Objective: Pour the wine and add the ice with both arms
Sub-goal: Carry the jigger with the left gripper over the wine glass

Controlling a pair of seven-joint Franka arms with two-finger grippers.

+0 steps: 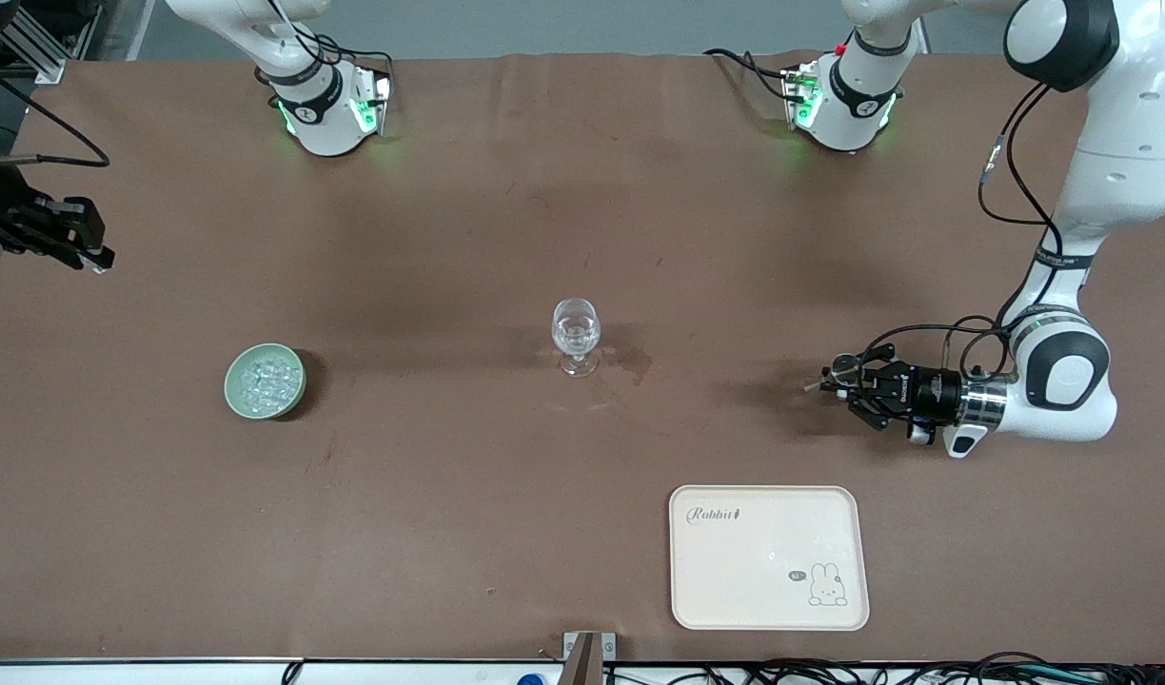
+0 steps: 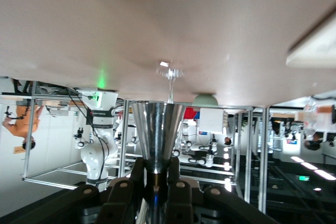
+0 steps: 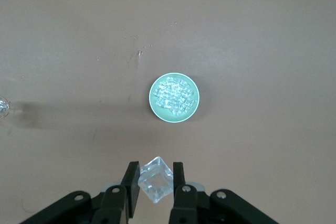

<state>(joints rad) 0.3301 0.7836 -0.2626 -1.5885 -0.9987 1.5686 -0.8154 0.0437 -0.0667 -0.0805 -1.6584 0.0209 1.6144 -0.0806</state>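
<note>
I had the right gripper [image 3: 153, 182] pinching one ice cube [image 3: 154, 186] high over the table, the pale green bowl [image 3: 174, 97] of ice [image 3: 173, 97] below and ahead of it. My left gripper [image 1: 841, 381] hung low, clamped on a metal jigger [image 2: 157, 135] aimed at the glass [image 1: 576, 335]. The pouring step was on, I judged; next I needed the jigger carried over that glass before pouring.

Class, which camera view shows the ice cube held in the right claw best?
The right wrist view: the ice cube sits large between the right claw fingers. In the front view that claw is at the frame's edge and the cube cannot be made out. The left wrist view does not show it.
</note>
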